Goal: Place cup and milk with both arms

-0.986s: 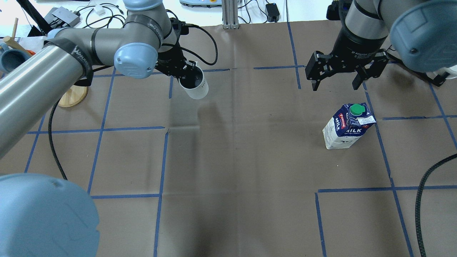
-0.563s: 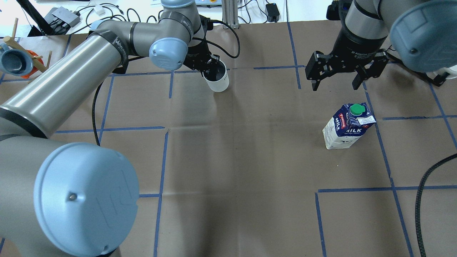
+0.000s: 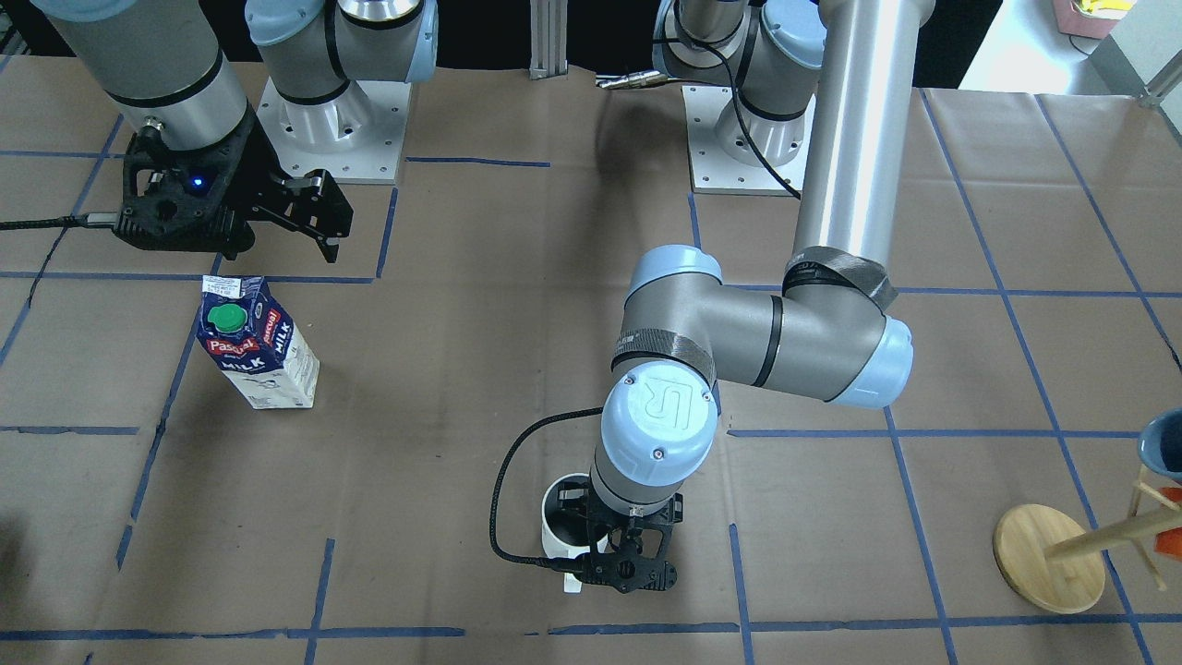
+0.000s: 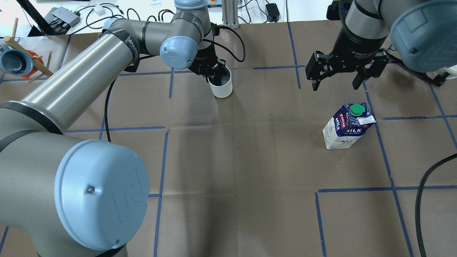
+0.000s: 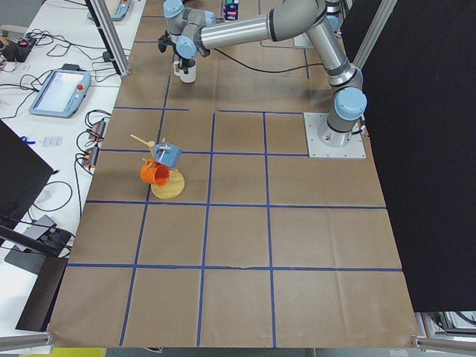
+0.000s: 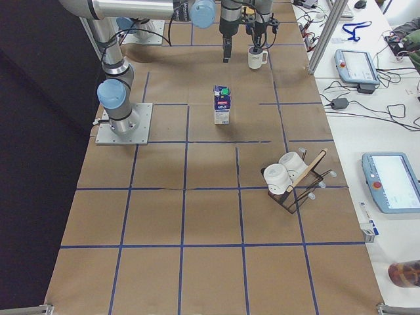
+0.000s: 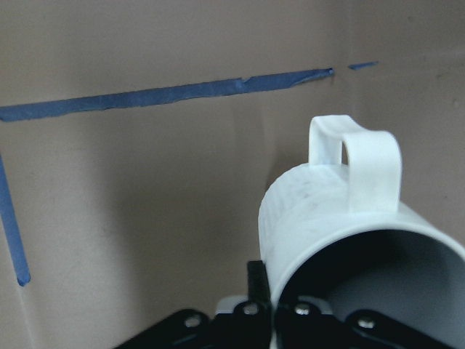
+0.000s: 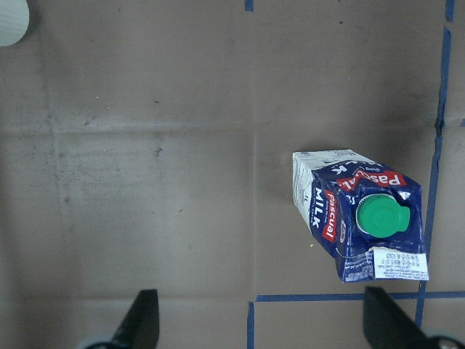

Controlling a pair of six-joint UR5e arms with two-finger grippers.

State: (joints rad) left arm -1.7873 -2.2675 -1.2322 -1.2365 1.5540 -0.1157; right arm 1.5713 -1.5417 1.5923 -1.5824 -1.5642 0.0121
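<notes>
Brown-papered table, gridded in blue tape, is lying before you. Left gripper is pinching the wall of the cup at the far centre, its handle pointing away from the robot. Right gripper is hanging with jaws spread wide, above and apart from the milk, which is standing upright on the robot's right.

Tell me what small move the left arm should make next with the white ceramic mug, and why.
Probably ease the white ceramic mug straight down until its base rests, before any release. The left gripper pinches its rim with one finger inside. The mug sits roughly upright, low over the brown paper table cover, and I cannot tell whether its base touches yet.
</notes>
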